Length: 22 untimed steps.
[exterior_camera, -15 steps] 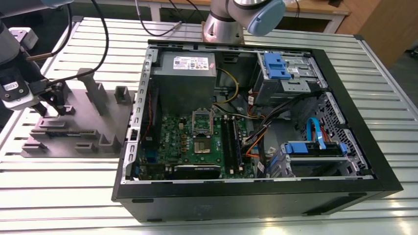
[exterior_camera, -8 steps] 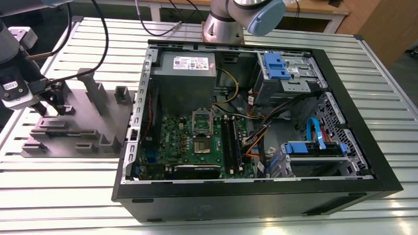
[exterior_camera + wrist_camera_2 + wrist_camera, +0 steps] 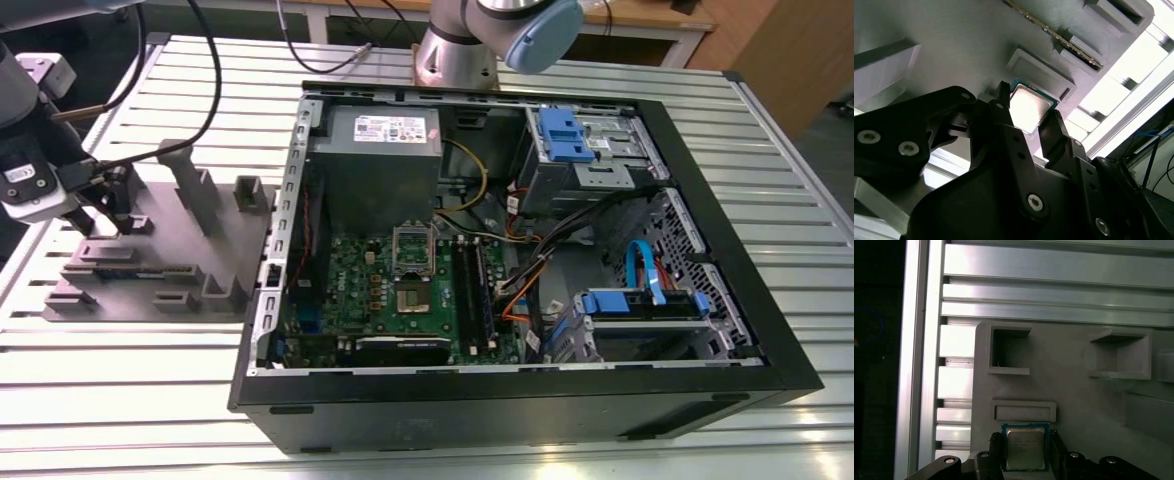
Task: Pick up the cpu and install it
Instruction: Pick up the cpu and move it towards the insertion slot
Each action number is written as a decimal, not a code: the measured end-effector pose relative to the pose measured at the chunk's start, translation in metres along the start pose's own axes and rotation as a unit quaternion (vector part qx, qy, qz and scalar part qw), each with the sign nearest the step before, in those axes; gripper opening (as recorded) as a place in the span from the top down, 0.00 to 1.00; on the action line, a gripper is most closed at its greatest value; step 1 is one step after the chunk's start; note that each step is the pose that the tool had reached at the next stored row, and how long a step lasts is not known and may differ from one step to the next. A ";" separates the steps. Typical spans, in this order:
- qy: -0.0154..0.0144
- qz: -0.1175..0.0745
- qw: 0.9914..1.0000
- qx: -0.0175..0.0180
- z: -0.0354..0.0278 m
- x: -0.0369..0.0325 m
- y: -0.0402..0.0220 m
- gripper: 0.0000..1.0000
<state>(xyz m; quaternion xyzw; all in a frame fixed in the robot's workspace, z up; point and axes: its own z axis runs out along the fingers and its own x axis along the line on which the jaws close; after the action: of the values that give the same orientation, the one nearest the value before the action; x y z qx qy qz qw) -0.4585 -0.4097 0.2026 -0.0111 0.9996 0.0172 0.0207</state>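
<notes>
The cpu (image 3: 1025,449) sits on the grey fixture (image 3: 1074,390) inside the tool (image 3: 1025,436); it is clamped

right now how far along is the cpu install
Done so far: the gripper is down at the cpu, at the grey fixture beside the computer case. In hand: the pickup; the cpu is gripped. Left: the install, as the motherboard socket looks unfilled.
</notes>
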 end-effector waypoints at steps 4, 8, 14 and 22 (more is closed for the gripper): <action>0.000 0.000 1.000 0.000 -0.0009 0.0000 0.0000 0.53; 0.000 0.000 1.000 0.000 -0.0017 -0.0001 0.0000 0.53; 0.000 0.000 1.000 0.000 -0.0032 -0.0001 0.0001 0.53; 0.000 0.000 1.000 0.000 -0.0081 -0.0003 0.0003 0.53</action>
<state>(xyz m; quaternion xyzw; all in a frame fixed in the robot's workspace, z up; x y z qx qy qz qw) -0.4584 -0.4097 0.2107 -0.0111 0.9996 0.0171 0.0207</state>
